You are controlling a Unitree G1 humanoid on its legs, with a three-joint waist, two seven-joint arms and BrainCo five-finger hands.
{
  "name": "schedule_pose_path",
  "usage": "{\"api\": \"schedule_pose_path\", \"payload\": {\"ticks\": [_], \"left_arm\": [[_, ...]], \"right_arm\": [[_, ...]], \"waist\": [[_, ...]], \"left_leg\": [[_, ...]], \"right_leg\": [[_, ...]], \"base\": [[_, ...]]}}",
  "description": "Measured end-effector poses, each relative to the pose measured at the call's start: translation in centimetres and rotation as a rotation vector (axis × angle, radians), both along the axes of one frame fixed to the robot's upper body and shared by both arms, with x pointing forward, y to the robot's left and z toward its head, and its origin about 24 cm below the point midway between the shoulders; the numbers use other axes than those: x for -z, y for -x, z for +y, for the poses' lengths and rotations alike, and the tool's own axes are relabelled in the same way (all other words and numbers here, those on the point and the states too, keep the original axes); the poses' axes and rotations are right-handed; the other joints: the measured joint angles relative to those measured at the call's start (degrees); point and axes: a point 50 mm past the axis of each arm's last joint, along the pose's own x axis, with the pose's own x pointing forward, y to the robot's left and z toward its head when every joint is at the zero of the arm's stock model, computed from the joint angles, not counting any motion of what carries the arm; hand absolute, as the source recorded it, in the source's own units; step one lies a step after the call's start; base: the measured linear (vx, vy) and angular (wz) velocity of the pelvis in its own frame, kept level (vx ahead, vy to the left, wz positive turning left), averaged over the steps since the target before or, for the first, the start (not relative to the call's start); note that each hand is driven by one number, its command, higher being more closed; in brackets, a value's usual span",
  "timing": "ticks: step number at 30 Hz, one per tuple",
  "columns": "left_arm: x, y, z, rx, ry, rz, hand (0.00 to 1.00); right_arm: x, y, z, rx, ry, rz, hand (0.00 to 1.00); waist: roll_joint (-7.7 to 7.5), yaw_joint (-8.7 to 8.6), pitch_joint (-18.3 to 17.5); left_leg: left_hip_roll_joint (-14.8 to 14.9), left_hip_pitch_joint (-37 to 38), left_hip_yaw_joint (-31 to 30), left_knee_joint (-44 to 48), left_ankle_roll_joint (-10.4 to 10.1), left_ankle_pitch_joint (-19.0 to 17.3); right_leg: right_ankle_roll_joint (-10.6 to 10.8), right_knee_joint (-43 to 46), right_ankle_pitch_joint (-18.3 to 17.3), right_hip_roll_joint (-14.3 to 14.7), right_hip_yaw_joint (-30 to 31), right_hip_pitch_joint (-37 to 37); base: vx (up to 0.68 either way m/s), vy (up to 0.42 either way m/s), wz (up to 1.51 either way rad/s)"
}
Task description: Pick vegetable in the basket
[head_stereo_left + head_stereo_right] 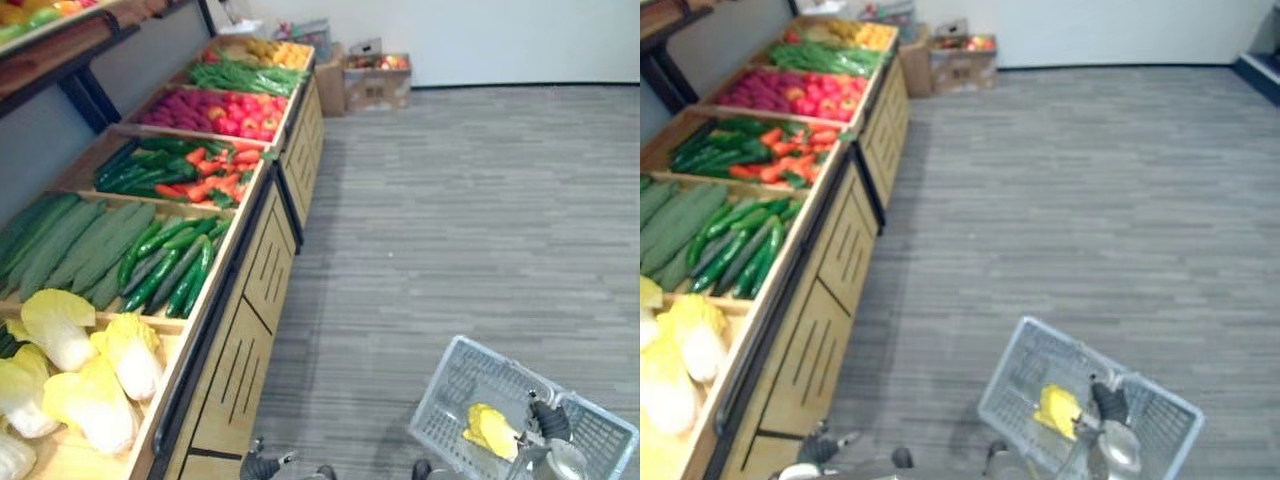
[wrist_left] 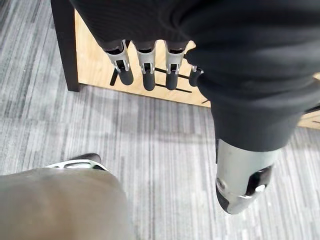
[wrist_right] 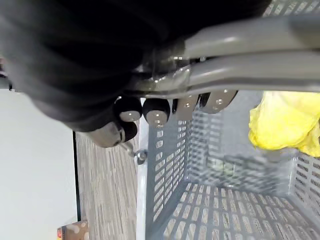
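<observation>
The right hand [image 3: 150, 109] is gripping the basket handle [image 3: 250, 70], fingers curled round the grey bars, and carrying the load low at the robot's right side. The long wooden stand [image 1: 240, 330] is running along the robot's left, its bins holding leafy cabbages [image 1: 90, 390] nearest, then cucumbers [image 1: 165, 265], then carrots [image 1: 205, 180] and more produce further off. The grey mesh basket [image 1: 450, 400] is hanging over the floor [image 1: 470, 220], well apart from the stand. One yellow cabbage [image 1: 490, 430] is lying inside it, toward the wall away from the hand's fingers. The left hand [image 2: 145, 65] is hanging beside the stand's front panel, below the bins, fingers straight and holding nothing.

To my eye, one pick is done and the robot is moving forward along the stand between picks. The next move is taking the robot on along the stand, past the cabbage bin, with the free left hand still hanging low and empty. The right hand, meanwhile, needs to keep the basket level and close enough for the drop.
</observation>
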Motion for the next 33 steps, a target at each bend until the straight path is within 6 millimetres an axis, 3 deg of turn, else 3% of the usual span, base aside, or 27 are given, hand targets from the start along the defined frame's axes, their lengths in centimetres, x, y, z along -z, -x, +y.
{"api": "schedule_pose_path", "payload": {"ticks": [3,5,7,10,11,12,14,16,18,20,21,22,23,24,25,26,28,29,31,33], "left_arm": [[0.4,1.4,0.0,-0.007,0.001,0.041,0.0],[0.4,2.3,0.3,-0.031,-0.004,0.051,0.0],[0.7,3.3,-0.3,-0.008,0.005,0.081,0.0],[0.7,3.1,0.1,0.027,-0.016,0.094,0.0],[0.7,3.2,0.4,0.038,-0.025,0.097,0.0],[0.6,3.4,0.8,0.043,-0.038,0.102,0.0],[0.4,3.5,1.7,0.061,-0.064,0.115,0.0],[0.2,2.9,1.9,0.084,-0.077,0.092,0.0],[-0.1,2.2,2.1,0.085,-0.084,0.065,0.0],[-0.3,1.5,2.1,0.083,-0.085,0.04,0.0],[-0.3,1.2,1.9,0.084,-0.08,0.032,0.0],[-0.3,1.0,1.8,0.084,-0.078,0.029,0.0],[-0.4,0.6,1.9,0.086,-0.082,0.021,0.0],[-0.3,0.3,1.2,0.073,-0.063,0.017,0.0],[-0.3,-0.1,0.5,0.075,-0.045,-0.003,0.0],[-0.3,-0.2,0.4,0.071,-0.043,-0.012,0.0],[-0.3,-0.4,0.0,0.067,-0.033,-0.024,0.0],[-0.3,-0.4,0.0,0.062,-0.035,-0.023,0.0],[-0.3,-0.4,0.1,0.063,-0.039,-0.022,0.0],[-0.3,-0.2,0.3,0.058,-0.048,-0.019,0.0]], "right_arm": [[-0.2,-0.7,0.3,-0.017,0.001,-0.012,1.0],[-0.2,-1.2,0.9,-0.048,-0.005,-0.016,1.0],[-0.6,-1.9,0.6,-0.049,0.007,-0.038,1.0],[-0.3,-1.6,0.6,-0.022,-0.003,-0.031,1.0],[-0.4,-1.6,0.5,-0.002,-0.008,-0.039,1.0],[-0.5,-1.8,0.7,0.003,-0.012,-0.054,1.0],[-0.5,-1.9,1.1,0.007,-0.017,-0.069,1.0],[-0.7,-2.5,1.2,0.0,-0.015,-0.088,1.0],[-1.4,-3.9,1.5,-0.021,-0.009,-0.119,1.0],[-1.6,-4.4,1.7,-0.033,-0.003,-0.129,1.0],[-1.5,-4.2,1.5,-0.023,0.002,-0.121,1.0],[-1.4,-4.0,1.5,-0.021,0.009,-0.113,1.0],[-1.3,-3.5,1.3,-0.015,0.019,-0.097,1.0],[-1.3,-3.5,0.9,-0.006,0.026,-0.09,1.0],[-1.6,-4.0,1.1,0.002,0.026,-0.101,1.0],[-1.5,-4.0,1.1,0.005,0.023,-0.099,1.0],[-1.5,-3.7,0.7,0.024,0.029,-0.096,1.0],[-1.4,-3.6,1.0,0.02,0.018,-0.09,1.0],[-1.0,-3.1,1.2,0.021,0.009,-0.075,1.0],[-0.5,-2.0,1.0,0.03,0.012,-0.045,1.0]], "waist": [[0.41,1.56,0.8],[-1.63,3.12,1.3],[0.2,2.87,0.2],[-0.97,2.81,-0.3],[-1.61,2.74,-0.1],[-3.2,2.52,0.4],[-4.09,1.96,1.2],[-4.78,1.73,1.3],[-4.43,1.76,1.5],[-3.88,1.63,1.9],[-3.85,1.15,1.9],[-3.97,1.13,1.9],[-4.64,1.07,2.3],[-2.66,1.7,2.8],[-2.79,1.68,3.3],[-2.26,1.51,3.3],[-0.31,0.88,3.2],[0.44,1.57,2.9],[-0.8,1.0,2.9],[-0.77,1.2,2.9]], "left_leg": [[-1.0,-0.4,-1.3,5.7,2.1,-1.2],[-2.8,-5.1,-3.9,15.0,1.9,-3.2],[-3.2,-5.1,-6.8,7.6,2.9,-2.4],[-4.6,-1.6,-4.3,3.9,4.5,-3.5],[-4.8,0.3,-2.5,2.7,4.6,-3.5],[-5.5,3.1,-1.2,1.6,5.9,-4.2],[-5.7,7.4,-0.3,0.4,7.2,-5.6],[-5.2,10.8,0.8,-1.1,7.3,-5.7],[-3.8,12.2,2.1,-1.4,7.3,-5.7],[-3.1,13.0,2.1,-1.2,7.0,-5.7],[-3.3,13.7,1.9,-0.9,5.0,-6.6],[-3.6,14.1,1.8,-0.7,4.1,-7.1],[-4.3,14.7,1.5,1.1,1.9,-8.5],[-3.0,14.9,1.6,2.3,1.2,-9.1],[-2.4,11.3,1.6,6.1,0.2,-9.7],[-2.3,11.4,1.6,3.6,0.4,-9.8],[-0.2,11.9,1.7,-4.2,-0.1,-3.3],[0.5,12.4,1.6,-1.8,-0.7,-3.3],[1.0,9.5,0.0,6.0,-0.7,-3.3],[3.6,3.6,-2.6,20.5,-1.5,-2.0]], "right_leg": [[1.0,-3.3,1.3,-0.6,3.1,1.6],[1.6,-5.5,2.4,-2.7,5.8,4.0],[2.7,-5.5,1.5,-2.3,7.3,3.6],[4.7,6.9,-1.4,-3.9,10.3,-1.9],[4.7,15.7,-1.4,-4.3,11.3,-6.1],[5.4,23.9,-0.9,-5.2,11.0,-9.0],[7.4,34.2,1.0,-6.7,10.2,-12.4],[3.8,38.6,-1.5,-8.7,3.3,-14.7],[1.8,34.3,-2.9,-8.6,-4.3,-16.5],[2.1,21.5,-2.1,-6.1,-8.0,-16.5],[1.6,11.8,1.9,-4.5,-7.2,-16.2],[1.1,8.3,5.3,-3.9,-6.8,-16.0],[-2.5,3.4,12.9,-3.2,-4.8,-15.4],[-2.7,3.8,14.0,-2.0,-4.7,-14.5],[-3.4,2.0,13.6,-2.5,-3.9,-14.0],[-3.3,1.3,13.6,-2.5,-4.0,-13.2],[-2.3,0.2,12.7,-1.4,-5.0,-11.2],[-2.0,0.1,11.4,-0.8,-4.6,-10.2],[-2.0,-0.9,9.8,-1.6,-6.0,-7.9],[-2.3,-3.6,8.9,-1.0,-7.7,-3.8]], "base": [[0.24,0.131,-0.31],[0.25,0.074,-0.65],[0.24,0.196,-0.63],[0.26,0.189,-0.47],[0.23,0.202,-0.61],[0.23,0.185,-0.58],[0.27,0.126,-0.29],[0.27,0.079,-0.19],[0.24,0.029,-0.29],[0.33,-0.043,-0.01],[0.35,-0.102,0.22],[0.46,-0.161,0.31],[0.31,-0.107,0.02],[0.39,-0.111,-0.08],[0.27,-0.068,-0.19],[0.3,-0.084,0.05],[0.19,-0.056,0.05],[0.13,-0.054,0.02],[0.1,-0.078,0.25],[0.1,-0.096,0.31]]}}
